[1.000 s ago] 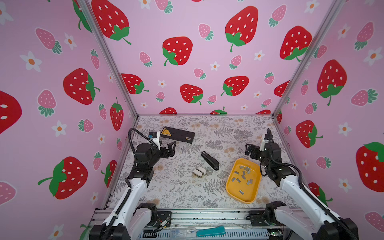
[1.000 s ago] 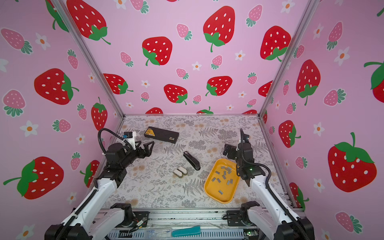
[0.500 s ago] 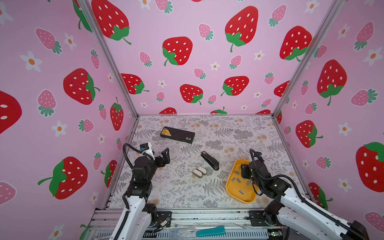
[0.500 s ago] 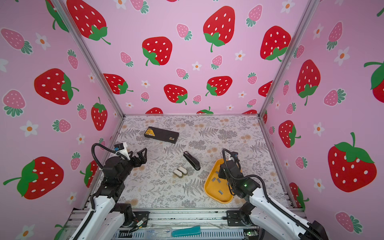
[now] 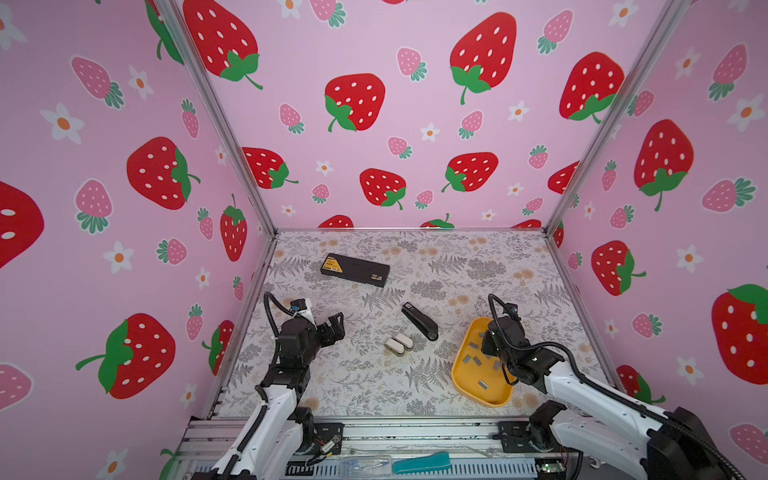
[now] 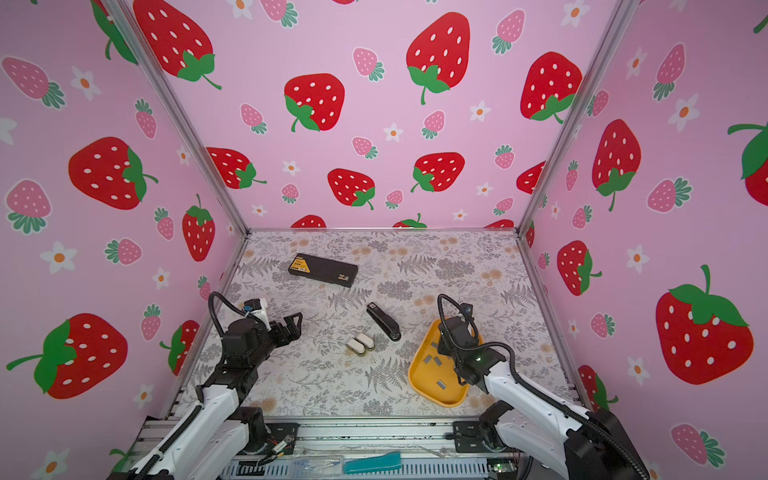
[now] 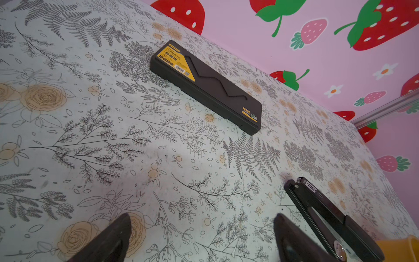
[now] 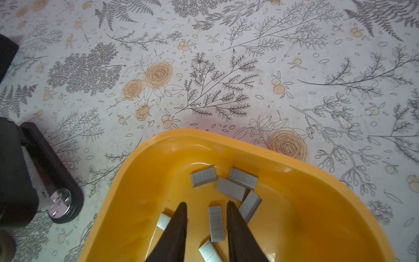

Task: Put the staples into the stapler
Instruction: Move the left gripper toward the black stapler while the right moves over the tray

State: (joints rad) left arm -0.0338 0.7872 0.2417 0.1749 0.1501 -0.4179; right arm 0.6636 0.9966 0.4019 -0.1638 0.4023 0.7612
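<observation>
The right gripper [image 8: 206, 204] is reaching down into the yellow tray [image 8: 158, 163], its fingers [image 8: 179, 229] standing narrowly apart and straddling one staple strip [image 8: 216, 223] without visibly clamping it, a gap showing on one side. The other staples [image 8: 230, 188] are lying loose around it in the tray. The black stapler [image 5: 419, 322] is lying on the table [image 5: 457, 266] just beside the tray. The left gripper [image 5: 337, 326] is hovering spread wide, holding nothing.
</observation>
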